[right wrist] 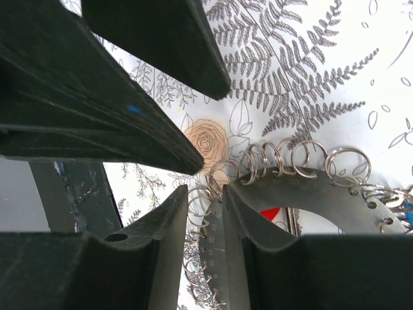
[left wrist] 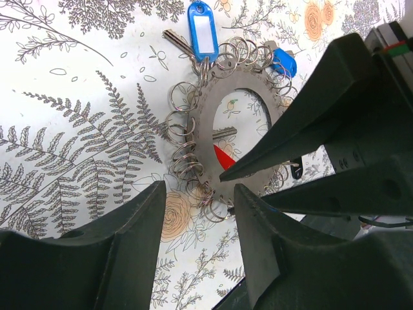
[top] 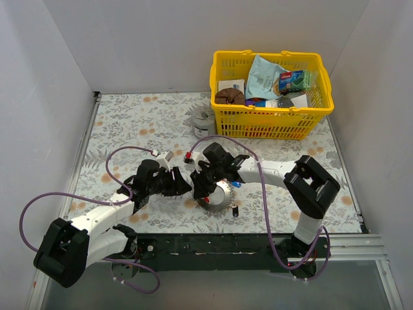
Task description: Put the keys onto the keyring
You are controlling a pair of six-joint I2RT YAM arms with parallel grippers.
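The keyring is a flat silvery disc with a round hole and many small split rings along its rim, lying at the table's front middle. In the left wrist view a blue-tagged key, a blue key and a red piece hang on it. My right gripper straddles the disc's left rim; in its own view the gap is narrow, with rim and rings between the fingers, not yet pinched. My left gripper is open and empty just left of the disc.
A grey tin cup stands behind the arms, next to a yellow basket full of packets at the back right. A small dark key tag lies by the disc. Purple cables loop over the floral cloth.
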